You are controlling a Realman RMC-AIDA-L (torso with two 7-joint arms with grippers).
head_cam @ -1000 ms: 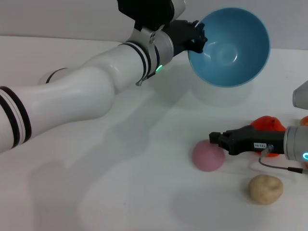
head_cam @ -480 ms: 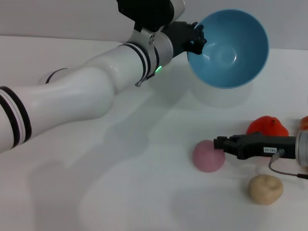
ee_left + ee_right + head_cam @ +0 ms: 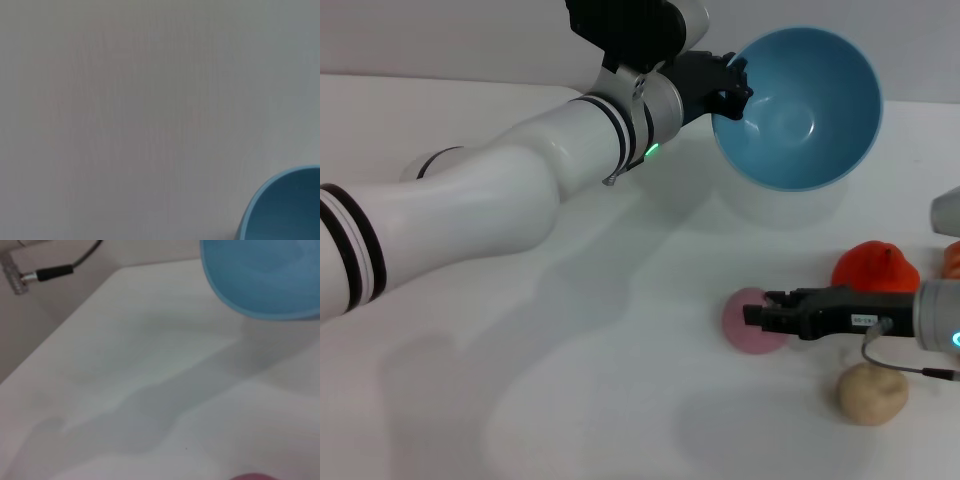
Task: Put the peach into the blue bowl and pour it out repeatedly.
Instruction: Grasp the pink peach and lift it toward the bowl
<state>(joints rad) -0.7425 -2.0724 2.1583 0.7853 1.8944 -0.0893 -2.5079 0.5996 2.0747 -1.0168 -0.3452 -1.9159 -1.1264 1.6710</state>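
While the left gripper pinches the rim of the blue bowl and holds it tilted in the air, mouth toward me and empty, I have the right gripper low over the table, its dark fingers overlapping the peach. Whether those fingers are spread round the fruit or already pressing on it I cannot tell; the right wrist view shows only a pink sliver of the peach just ahead of the tool. The peach lies on the table directly at the right fingertips and well below the bowl. I judge it light, round and matte, so it should grip without slipping but will roll if nudged from one side; I would take it across its widest girth, both pads meeting it together. The bowl looks glossy and stiff, and a rim pinch may let it swing. Behind the right gripper sits a red-orange fruit; beside it, nearer me, a beige potato-like lump.
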